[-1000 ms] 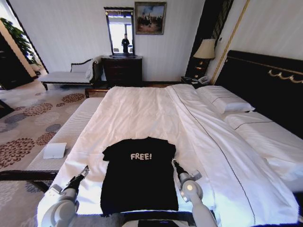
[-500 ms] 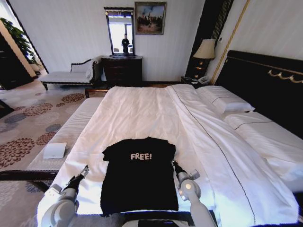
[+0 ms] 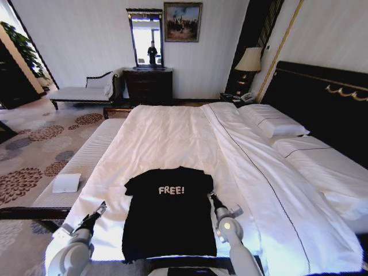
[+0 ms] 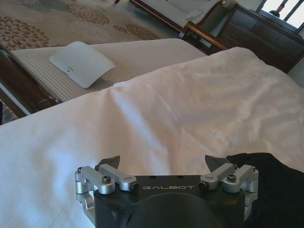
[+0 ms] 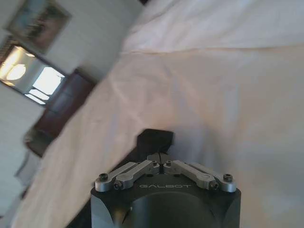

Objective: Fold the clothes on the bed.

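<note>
White sheets of the bed [image 3: 172, 138] stretch bare beyond a black T-shirt [image 3: 168, 210] laid flat at its near edge. The left gripper [image 4: 165, 164] is held wide beside it; the right gripper [image 5: 160, 158] is pinched together at the sleeve.

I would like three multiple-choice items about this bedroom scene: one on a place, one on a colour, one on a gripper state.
1. Where does the black T-shirt with white lettering lie?
A. on the bed's near end
B. on the pillows
C. on the carpet

2. What colour are the sheets of the large dark-framed bed?
A. grey
B. white
C. blue

3. How is the left gripper?
A. shut on the shirt
B. open above the sheet
C. shut, empty

Key: 1 A, it lies flat between both arms; 2 B, plain white; 3 B, the fingers stand wide apart. The right gripper is shut by the shirt.
</note>
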`<state>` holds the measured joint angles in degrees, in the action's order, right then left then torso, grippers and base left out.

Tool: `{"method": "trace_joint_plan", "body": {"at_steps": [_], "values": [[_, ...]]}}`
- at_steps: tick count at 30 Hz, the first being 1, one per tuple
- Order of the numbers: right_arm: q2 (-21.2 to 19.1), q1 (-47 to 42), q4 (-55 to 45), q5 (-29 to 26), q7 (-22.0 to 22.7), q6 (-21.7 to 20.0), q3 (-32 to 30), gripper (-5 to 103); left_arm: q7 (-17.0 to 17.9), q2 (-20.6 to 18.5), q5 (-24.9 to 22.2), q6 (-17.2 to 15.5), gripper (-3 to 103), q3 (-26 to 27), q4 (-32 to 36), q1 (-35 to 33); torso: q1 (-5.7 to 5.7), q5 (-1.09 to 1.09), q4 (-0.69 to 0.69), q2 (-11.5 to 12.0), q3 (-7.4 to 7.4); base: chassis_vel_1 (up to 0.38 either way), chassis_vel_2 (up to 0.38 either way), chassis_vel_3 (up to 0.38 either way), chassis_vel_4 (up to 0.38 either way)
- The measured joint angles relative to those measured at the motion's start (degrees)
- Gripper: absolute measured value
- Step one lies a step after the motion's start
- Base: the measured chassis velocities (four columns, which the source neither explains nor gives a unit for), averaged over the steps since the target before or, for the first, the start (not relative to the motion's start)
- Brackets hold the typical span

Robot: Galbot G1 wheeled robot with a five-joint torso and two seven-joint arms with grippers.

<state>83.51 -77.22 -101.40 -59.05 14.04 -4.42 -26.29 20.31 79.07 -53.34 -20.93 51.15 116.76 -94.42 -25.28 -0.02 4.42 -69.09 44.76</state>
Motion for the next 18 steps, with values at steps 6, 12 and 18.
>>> {"method": "trace_joint_plan", "body": {"at_steps": [6, 12, 18], "values": [[-1.19, 0.04, 2.05, 4.61, -7.7, 3.1, 2.91, 0, 0.03, 0.19, -0.02, -0.07, 100, -0.31, -0.27, 0.64, 0.0, 0.02, 0.0, 0.0, 0.0, 0.0, 0.0, 0.0, 0.0], [-2.72, 2.05, 8.81, 11.1, -17.07, 7.47, 6.52, 0, 0.03, 0.33, 0.81, -0.08, 100, -0.69, -1.65, 0.67, 0.0, 0.02, -0.01, 0.0, 0.0, 0.0, 0.0, 0.0, 0.0], [-2.78, 1.99, 11.7, 15.2, -21.98, 9.04, 8.49, 0, 0.02, 0.39, 0.94, -0.08, 100, -0.72, -2.12, 1.17, 0.0, 0.01, -0.01, 0.0, 0.0, 0.0, 0.0, 0.0, 0.0]]}}
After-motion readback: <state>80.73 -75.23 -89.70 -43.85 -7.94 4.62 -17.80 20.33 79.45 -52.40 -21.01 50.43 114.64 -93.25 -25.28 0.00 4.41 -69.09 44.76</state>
